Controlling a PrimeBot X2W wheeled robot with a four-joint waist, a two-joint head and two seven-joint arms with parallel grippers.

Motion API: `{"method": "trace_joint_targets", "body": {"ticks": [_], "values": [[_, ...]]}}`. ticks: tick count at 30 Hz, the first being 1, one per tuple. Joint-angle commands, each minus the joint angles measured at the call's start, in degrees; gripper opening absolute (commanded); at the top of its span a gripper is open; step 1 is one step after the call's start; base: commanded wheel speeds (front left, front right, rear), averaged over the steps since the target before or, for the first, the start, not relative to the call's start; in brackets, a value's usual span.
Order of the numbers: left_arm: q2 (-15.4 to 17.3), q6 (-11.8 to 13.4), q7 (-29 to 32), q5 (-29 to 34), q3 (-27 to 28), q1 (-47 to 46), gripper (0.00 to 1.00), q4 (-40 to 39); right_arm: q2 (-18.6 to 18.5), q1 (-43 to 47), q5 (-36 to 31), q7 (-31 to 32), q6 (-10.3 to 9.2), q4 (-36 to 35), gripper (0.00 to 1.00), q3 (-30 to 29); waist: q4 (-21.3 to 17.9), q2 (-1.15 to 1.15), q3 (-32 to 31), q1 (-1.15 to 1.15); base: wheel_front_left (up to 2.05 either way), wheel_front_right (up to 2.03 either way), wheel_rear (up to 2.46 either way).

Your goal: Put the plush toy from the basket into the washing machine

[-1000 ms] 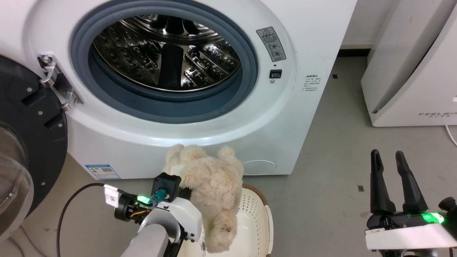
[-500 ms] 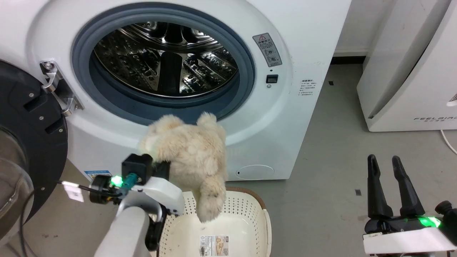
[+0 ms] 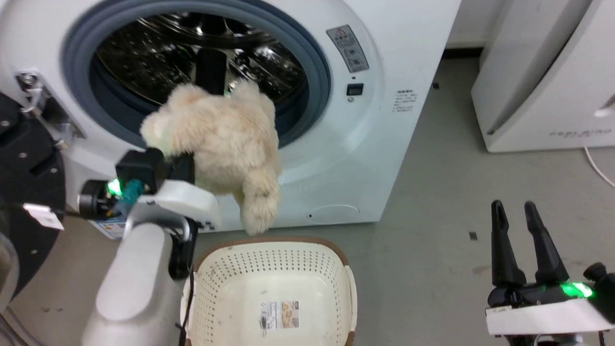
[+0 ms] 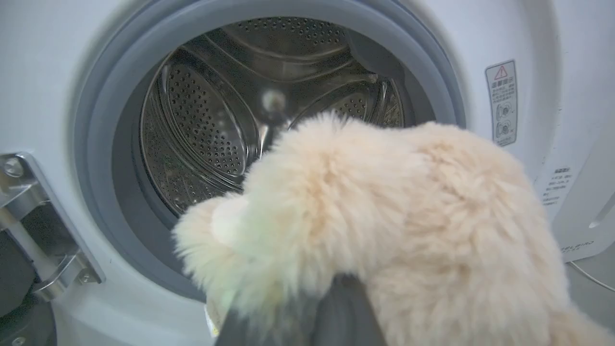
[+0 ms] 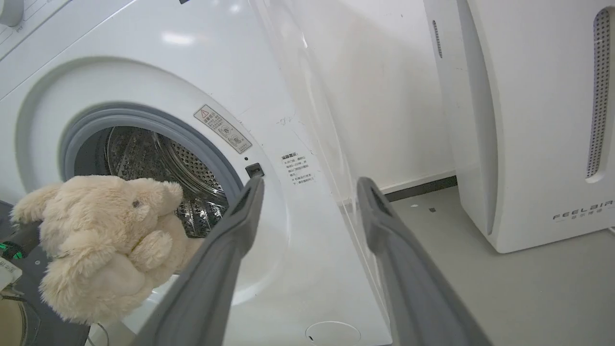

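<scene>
The carrying step was in hand: the left gripper (image 3: 180,166) had its jaws closed on the plush toy (image 3: 226,139), the dark fingers (image 4: 343,307) sunk deep in the fur so that their tips could not be made out. The toy hung in the air in front of the washing machine (image 3: 365,144), above the basket (image 3: 269,240) and clear of it, its head level with the lower part of the grey door seal (image 3: 317,81) and one limp leg dangling toward the white front panel.

By my reading, the next move called for a push forward through the opening and over the seal's lower lip, far enough that the trailing leg cleared it, and only then a release (a soft toy let go too early would likely slump back out over the seal).

The steel drum (image 4: 202,125) looked empty, as far as the toy left it in sight. The basket held nothing but the label sticker (image 3: 279,315) on its floor. The glass door (image 3: 29,173) stood swung open at the left.

The right gripper (image 3: 512,207) was high over the floor, well apart from the machine, its jaws spread and holding nothing.
</scene>
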Motion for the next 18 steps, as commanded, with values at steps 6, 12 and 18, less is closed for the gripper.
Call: {"method": "trace_joint_targets", "body": {"ticks": [6, 12, 18], "values": [[0.6, -0.3, -0.4, 0.8, 3.2, -7.2, 0.00, 2.9, 0.0, -3.1, -0.1, -0.2, 0.03, -0.8, 1.00, 0.2, -3.1, 0.00, 6.1, 0.00, 0.00, 0.00, 0.00], [1.3, 0.1, -0.4, 1.8, 6.3, -13.1, 0.00, 4.0, 0.0, -5.8, 0.2, -0.2, 0.03, -1.4, 1.00, -0.1, -5.4, 0.00, 11.9, 0.00, 0.00, 0.00, 0.00], [2.0, 0.4, -0.4, 2.9, 9.1, -17.7, 0.00, 5.1, 0.0, -8.6, 0.7, -0.2, 0.03, -2.0, 1.00, 0.5, -7.5, 0.00, 17.1, 0.00, 0.00, 0.00, 0.00]]}}
